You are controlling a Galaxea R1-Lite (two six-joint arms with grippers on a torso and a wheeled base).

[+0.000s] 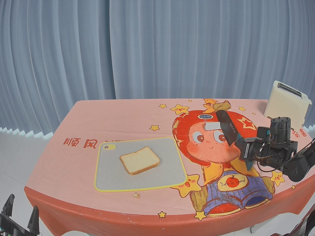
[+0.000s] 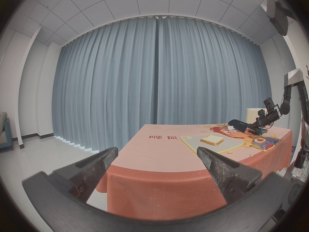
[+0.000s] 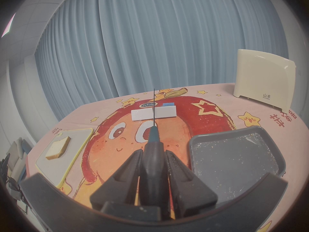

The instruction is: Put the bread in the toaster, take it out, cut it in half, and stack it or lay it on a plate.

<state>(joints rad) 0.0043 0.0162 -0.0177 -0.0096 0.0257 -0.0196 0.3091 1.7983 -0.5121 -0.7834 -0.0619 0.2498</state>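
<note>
Blue-grey curtain (image 2: 154,71), pale floor (image 2: 38,158), tiled ceiling (image 2: 154,0), perhaps a sofa (image 2: 3,131)

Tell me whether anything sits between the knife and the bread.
Nothing visible does. The right gripper holds the knife above the tablecloth, and the bread lies alone on the cutting board toward the robot's left; only printed cloth lies between.

The tablecloth (image 1: 82,122) is salmon pink, printed with yellow stars, red characters at the left and a red-haired cartoon child in blue dungarees at the right. The cutting board (image 1: 108,177) is speckled grey with a yellow rim. The bread (image 1: 139,160) is cream with a tan crust. The far-right toaster (image 1: 287,104) is ivory. The knife (image 1: 226,127) has a black blade and a teal handle. The tray (image 3: 235,158) is dark grey. The pleated curtain (image 1: 164,40) is blue-grey.
</note>
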